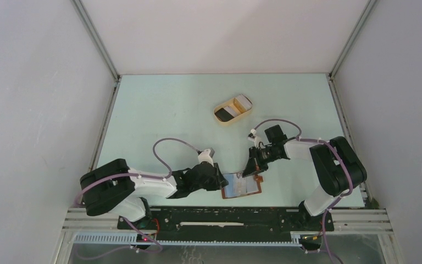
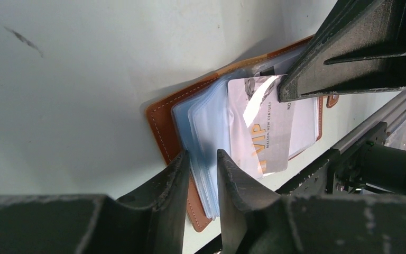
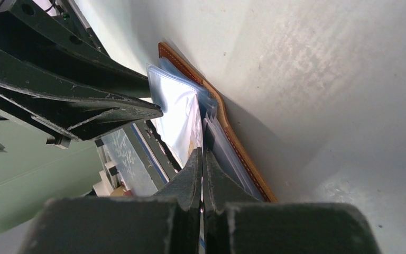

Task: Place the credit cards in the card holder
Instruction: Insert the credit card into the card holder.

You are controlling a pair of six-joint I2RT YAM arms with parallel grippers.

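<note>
The card holder point(image 1: 244, 187) lies open near the table's front edge, brown leather point(image 2: 161, 127) with clear bluish sleeves point(image 2: 206, 121). My left gripper point(image 1: 221, 180) is at its left edge, its jaws point(image 2: 201, 156) closing around the stack of sleeves. My right gripper point(image 1: 250, 171) is shut on a pale grey credit card point(image 2: 267, 132) printed "VIP", edge-on between its fingers point(image 3: 202, 152). The card rests over the sleeves, one end among them. Other credit cards, a black one point(image 1: 228, 111) and a pale one point(image 1: 243, 101), lie in the beige tray.
The beige oval tray point(image 1: 221, 119) stands mid-table, behind the grippers. The metal rail of the arm bases point(image 1: 225, 217) runs just in front of the card holder. White enclosure walls stand on both sides.
</note>
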